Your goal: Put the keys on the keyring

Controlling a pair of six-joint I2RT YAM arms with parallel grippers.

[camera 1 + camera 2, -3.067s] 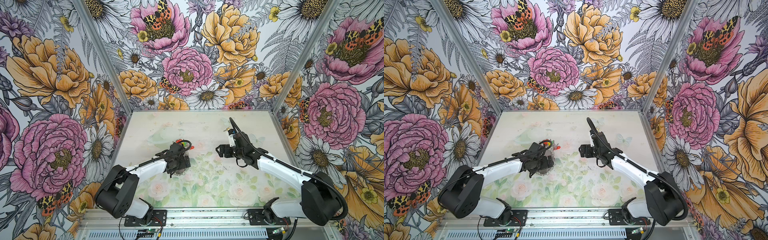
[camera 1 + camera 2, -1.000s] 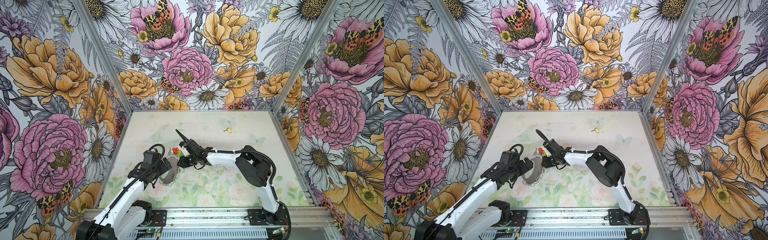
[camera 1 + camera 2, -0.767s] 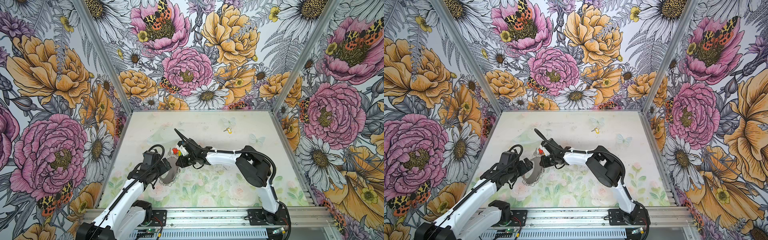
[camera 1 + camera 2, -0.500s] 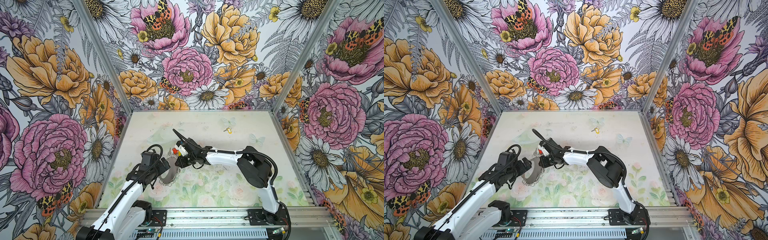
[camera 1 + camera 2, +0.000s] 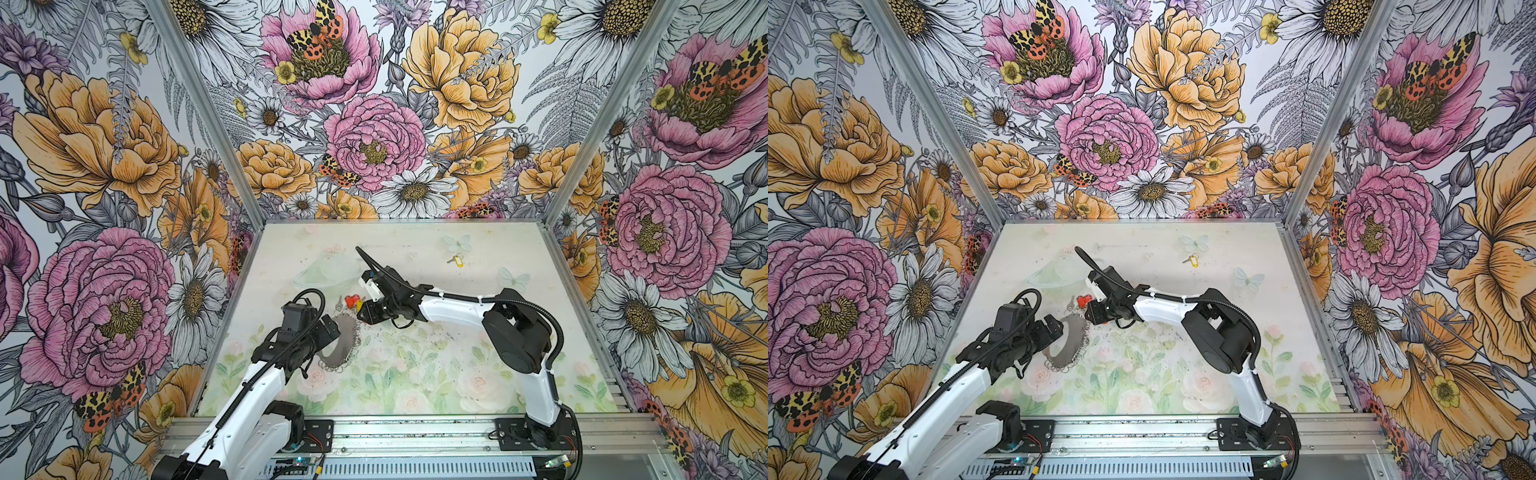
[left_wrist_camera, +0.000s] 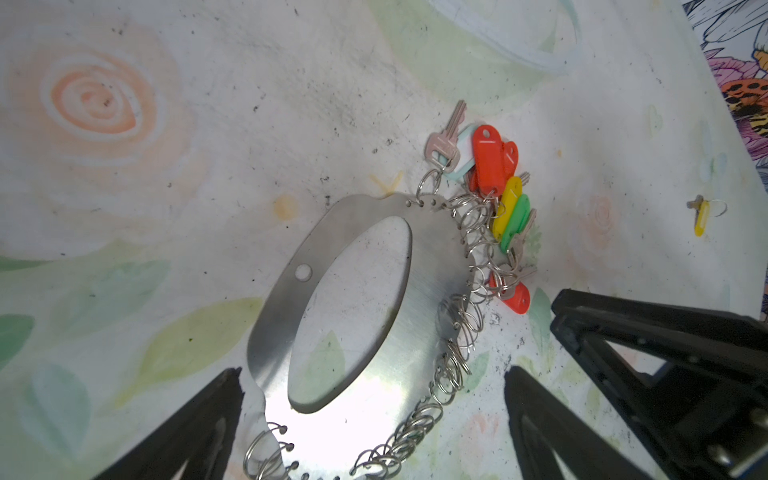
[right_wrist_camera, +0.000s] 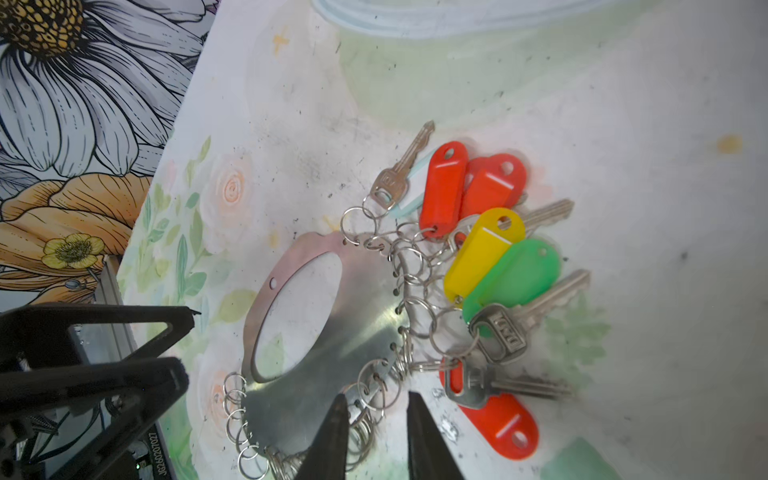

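Note:
The keyring (image 5: 337, 345) (image 5: 1064, 347), a flat grey hoop fringed with split rings, lies left of centre on the table. Several keys with red (image 6: 489, 160), yellow (image 7: 482, 253) and green tags hang from its far rim. My left gripper (image 5: 330, 330) (image 6: 374, 374) stands wide open, the hoop's (image 6: 436, 257) near end below its fingers. My right gripper (image 5: 362, 312) (image 7: 376, 399) reaches across to the hoop's (image 7: 332, 353) edge. Its jaws stand a little apart above some split rings. One loose key with a yellow tag (image 5: 458, 260) (image 5: 1192, 260) (image 6: 701, 218) lies at the back right.
Flowered walls on metal posts close in the table on three sides. A metal rail (image 5: 415, 428) with both arm bases runs along the front. The right arm's elbow (image 5: 519, 332) stands over the middle right of the table.
Since three seconds ago the right arm has swung left from mid-table to the keyring, and the left arm has moved a little left. In the last second the right jaws have parted slightly.

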